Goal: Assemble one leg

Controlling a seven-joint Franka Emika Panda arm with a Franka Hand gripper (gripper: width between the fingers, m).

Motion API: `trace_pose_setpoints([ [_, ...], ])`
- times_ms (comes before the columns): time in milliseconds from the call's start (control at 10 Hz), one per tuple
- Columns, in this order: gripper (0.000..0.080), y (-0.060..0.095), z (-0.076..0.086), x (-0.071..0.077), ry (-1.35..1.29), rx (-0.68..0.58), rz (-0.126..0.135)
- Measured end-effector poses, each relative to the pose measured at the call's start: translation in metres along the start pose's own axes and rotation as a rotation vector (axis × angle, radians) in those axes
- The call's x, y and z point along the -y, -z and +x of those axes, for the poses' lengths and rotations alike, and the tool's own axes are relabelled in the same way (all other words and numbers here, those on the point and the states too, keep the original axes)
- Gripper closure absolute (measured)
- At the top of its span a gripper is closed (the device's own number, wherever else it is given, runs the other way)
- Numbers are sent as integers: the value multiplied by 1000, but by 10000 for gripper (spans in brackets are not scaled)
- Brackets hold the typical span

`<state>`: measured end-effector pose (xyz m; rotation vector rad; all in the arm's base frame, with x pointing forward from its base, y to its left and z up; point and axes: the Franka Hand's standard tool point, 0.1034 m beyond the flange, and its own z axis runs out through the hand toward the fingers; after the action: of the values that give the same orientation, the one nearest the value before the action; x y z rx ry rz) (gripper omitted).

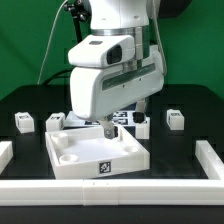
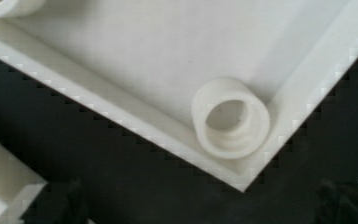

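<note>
The large white panel (image 1: pixel 95 152) lies on the black table, with round sockets at its corners. My gripper (image 1: pixel 107 128) hangs just over its far edge. In the wrist view the panel (image 2: pixel 140 60) fills the upper part of the picture and one corner socket (image 2: pixel 229 118) lies right below the camera. My gripper (image 2: pixel 197 205) appears open, with its dark fingers (image 2: pixel 345 200) barely showing against the black table and nothing between them. Several small white legs with tags stand around the panel: two at the exterior view's left (image 1: pixel 24 122) (image 1: pixel 55 121), and two at its right (image 1: pixel 143 128) (image 1: pixel 175 119).
The marker board (image 1: pixel 127 117) lies behind the panel, partly hidden by the arm. A white rail (image 1: pixel 110 188) borders the table's front and sides. A blurred white shape (image 2: pixel 5 185) sits at the wrist view's edge.
</note>
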<state>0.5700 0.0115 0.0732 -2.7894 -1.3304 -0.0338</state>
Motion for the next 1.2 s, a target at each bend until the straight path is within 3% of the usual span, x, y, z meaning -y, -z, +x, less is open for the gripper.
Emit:
trace_pose_setpoints([
  [600,150,-1,-1,0,23,3,-1],
  [1000,150,-13,-28,22,343,56,15],
  [1200,150,-11,-38,23,292,57,18],
])
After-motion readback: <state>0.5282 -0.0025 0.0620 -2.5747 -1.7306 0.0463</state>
